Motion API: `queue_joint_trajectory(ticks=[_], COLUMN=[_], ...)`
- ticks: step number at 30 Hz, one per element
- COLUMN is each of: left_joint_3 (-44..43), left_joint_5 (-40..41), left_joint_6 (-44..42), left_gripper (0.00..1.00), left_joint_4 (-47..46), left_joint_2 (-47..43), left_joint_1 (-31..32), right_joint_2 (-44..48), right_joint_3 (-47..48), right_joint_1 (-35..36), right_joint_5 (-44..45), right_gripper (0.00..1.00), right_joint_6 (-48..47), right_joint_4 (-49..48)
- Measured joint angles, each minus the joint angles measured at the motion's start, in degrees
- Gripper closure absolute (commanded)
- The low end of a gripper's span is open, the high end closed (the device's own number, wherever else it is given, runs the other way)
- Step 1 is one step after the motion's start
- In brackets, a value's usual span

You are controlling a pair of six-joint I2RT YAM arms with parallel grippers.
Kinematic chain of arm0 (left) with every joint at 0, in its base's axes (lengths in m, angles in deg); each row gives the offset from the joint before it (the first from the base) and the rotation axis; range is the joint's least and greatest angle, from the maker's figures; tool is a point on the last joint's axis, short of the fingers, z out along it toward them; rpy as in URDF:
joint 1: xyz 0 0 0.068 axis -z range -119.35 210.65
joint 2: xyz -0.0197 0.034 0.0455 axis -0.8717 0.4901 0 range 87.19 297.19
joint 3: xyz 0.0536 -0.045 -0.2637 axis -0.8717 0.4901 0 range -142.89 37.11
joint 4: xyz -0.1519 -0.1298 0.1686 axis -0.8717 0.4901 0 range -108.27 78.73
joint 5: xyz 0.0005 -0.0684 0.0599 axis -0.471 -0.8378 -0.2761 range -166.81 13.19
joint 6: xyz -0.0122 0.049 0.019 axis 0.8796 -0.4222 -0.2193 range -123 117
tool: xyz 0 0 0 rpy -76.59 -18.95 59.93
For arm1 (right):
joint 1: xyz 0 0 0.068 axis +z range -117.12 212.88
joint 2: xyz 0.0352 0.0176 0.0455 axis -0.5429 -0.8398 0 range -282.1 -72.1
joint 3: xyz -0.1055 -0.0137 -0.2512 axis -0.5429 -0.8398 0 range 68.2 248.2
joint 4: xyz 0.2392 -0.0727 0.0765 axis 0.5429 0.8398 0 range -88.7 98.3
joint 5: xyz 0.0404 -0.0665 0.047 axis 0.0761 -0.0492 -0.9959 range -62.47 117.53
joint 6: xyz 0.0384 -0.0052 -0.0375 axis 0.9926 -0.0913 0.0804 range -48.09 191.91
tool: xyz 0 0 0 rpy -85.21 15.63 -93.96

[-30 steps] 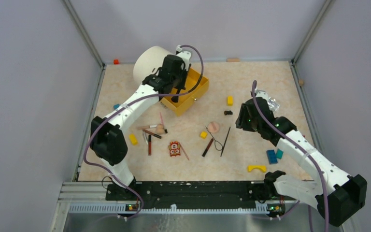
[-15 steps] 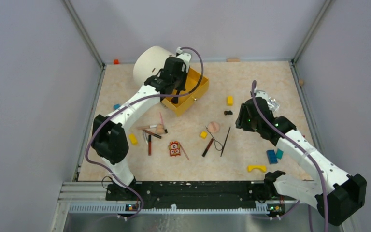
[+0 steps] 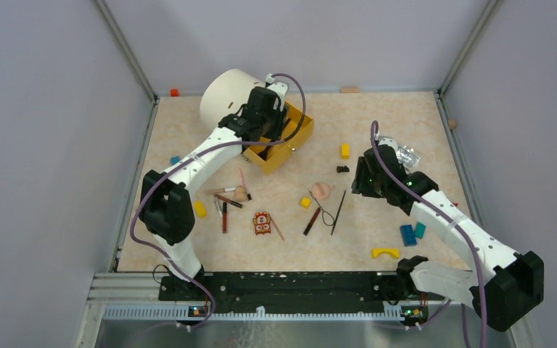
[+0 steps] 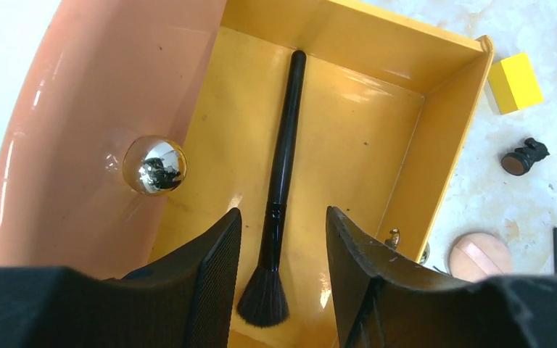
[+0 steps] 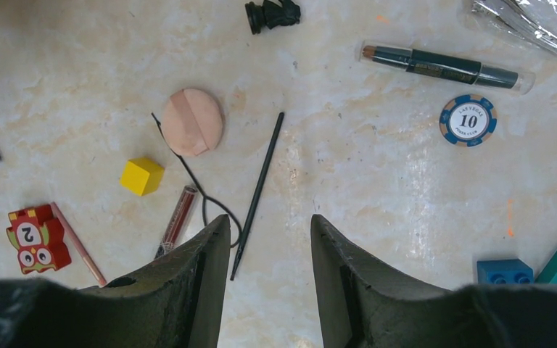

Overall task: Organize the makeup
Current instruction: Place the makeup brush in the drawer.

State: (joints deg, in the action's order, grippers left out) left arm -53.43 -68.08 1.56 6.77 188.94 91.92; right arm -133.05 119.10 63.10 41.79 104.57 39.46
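My left gripper (image 4: 283, 210) (image 3: 268, 119) hangs open over the yellow box (image 4: 377, 65) (image 3: 294, 138). A black brush (image 4: 283, 145) lies flat on the box floor between its fingers, touching neither. My right gripper (image 5: 270, 217) (image 3: 359, 177) is open above the table with nothing in it. Just ahead of it lie a thin black stick (image 5: 260, 188), a black wire-loop tool (image 5: 203, 199), a red-brown pencil (image 5: 175, 217), a peach round puff (image 5: 193, 122) and a capped dark pencil (image 5: 442, 67). More sticks and a puff (image 3: 228, 197) lie left of centre.
A white cylinder (image 3: 225, 94) stands against the box. Its curved wall (image 4: 80, 109) with a chrome ball (image 4: 154, 164) borders the box. Yellow blocks (image 3: 345, 150) (image 5: 142, 176), a red toy figure (image 3: 262, 223), a poker chip (image 5: 468, 120), blue blocks (image 3: 408, 234) and a foil wrapper (image 5: 529, 18) are scattered about.
My left gripper has opened over the yellow box, and the black brush now lies loose inside. The right arm shifted slightly, still open.
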Motion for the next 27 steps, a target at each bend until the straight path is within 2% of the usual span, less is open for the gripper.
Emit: queue_joint_trajectory(ticks=[5, 8, 13, 15, 18, 22, 27], left_joint_3=[0.3, 3.6, 17.0, 24.0, 30.1, 35.7, 45.0], left_joint_5=[-1.3, -1.2, 3.4, 6.9, 11.0, 11.0, 4.2], left_joint_6=[0.2, 1.9, 8.7, 12.3, 17.4, 23.2, 27.3], left_gripper=[0.42, 0.40, 0.36, 0.36, 0.38, 0.43, 0.44], left_joint_4=[0.9, 0.7, 0.9, 1.2, 2.6, 3.3, 3.1], left_joint_2=[-1.7, -6.6, -22.4, -30.9, -38.7, -40.5, -39.3], left_joint_1=[0.0, 0.0, 0.0, -0.1, -1.1, -7.6, -18.3], right_joint_2=[-0.7, -0.7, -0.6, -0.7, -1.1, -2.5, -3.0], right_joint_3=[0.0, -0.3, -1.2, -1.5, -1.7, -1.7, -1.7], right_joint_1=[0.0, 0.0, 0.0, 0.0, 0.0, 0.0, 0.0], right_joint_5=[-1.2, -2.5, -3.8, -4.1, -4.6, -5.4, -5.5], right_gripper=[0.55, 0.55, 0.55, 0.55, 0.55, 0.55, 0.55], right_joint_6=[-0.7, -1.0, -1.1, -1.1, -1.1, -1.2, -1.6], right_joint_4=[-0.7, -2.3, -3.4, -3.6, -4.2, -5.0, -5.4])
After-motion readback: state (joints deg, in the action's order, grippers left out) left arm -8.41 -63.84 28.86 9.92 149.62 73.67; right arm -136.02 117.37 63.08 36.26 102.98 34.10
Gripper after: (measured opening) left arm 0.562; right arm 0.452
